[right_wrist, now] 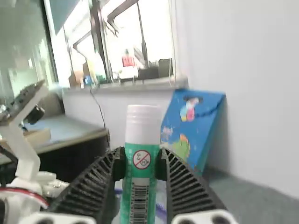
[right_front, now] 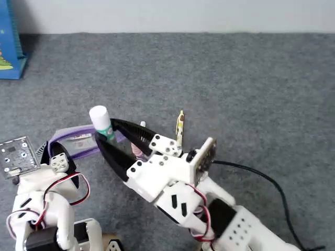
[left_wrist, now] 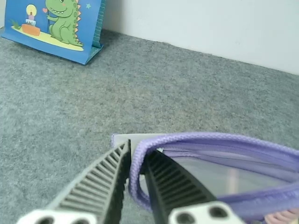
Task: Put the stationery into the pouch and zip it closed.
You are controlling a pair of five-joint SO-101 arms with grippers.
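A glue stick with a white cap and green body stands upright over the pouch, with my right gripper shut on its body. In the right wrist view the glue stick sits between the black fingers. The clear pouch with purple zip trim is held up above the grey carpet. My left gripper is shut on the pouch's purple rim at its left end, holding the mouth open. A yellow pen lies on the carpet beside the right arm. Something pink shows under the right gripper.
A blue dinosaur gift bag stands at the far left by the wall, and the left wrist view also catches the bag. A black cable trails right from the right arm. Open carpet lies behind and to the right.
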